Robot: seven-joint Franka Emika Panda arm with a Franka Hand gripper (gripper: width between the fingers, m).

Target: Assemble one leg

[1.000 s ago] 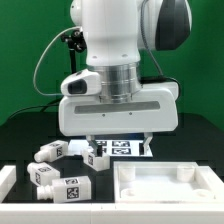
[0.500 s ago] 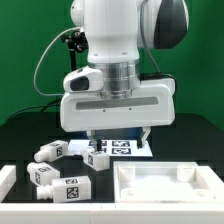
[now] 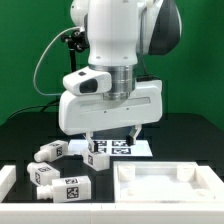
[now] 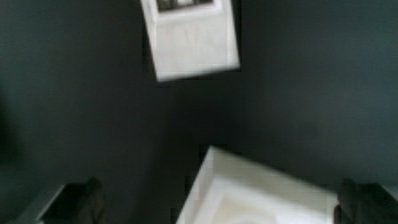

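Observation:
Several white legs with black-and-white tags lie on the black table in the exterior view: one [image 3: 48,152] at the left, one [image 3: 98,157] near the middle, and two [image 3: 42,174] [image 3: 68,187] at the front left. My gripper [image 3: 113,138] hangs above the table behind them, open and empty, with the hand slightly tilted. In the wrist view the gripper [image 4: 222,205] is open, with its dark fingertips [image 4: 80,200] far apart. A leg shows at the top of the wrist view.
The wide white tray-like panel [image 3: 165,180] lies at the front on the exterior view's right, and its corner shows in the wrist view [image 4: 267,190]. The marker board [image 3: 122,147] lies under the hand and does not show in the wrist view [image 4: 192,45]. A white block [image 3: 5,178] sits at the far left edge.
The hand has turned and tilted, its right side in the exterior view rising a little. The legs and the panel have not moved.

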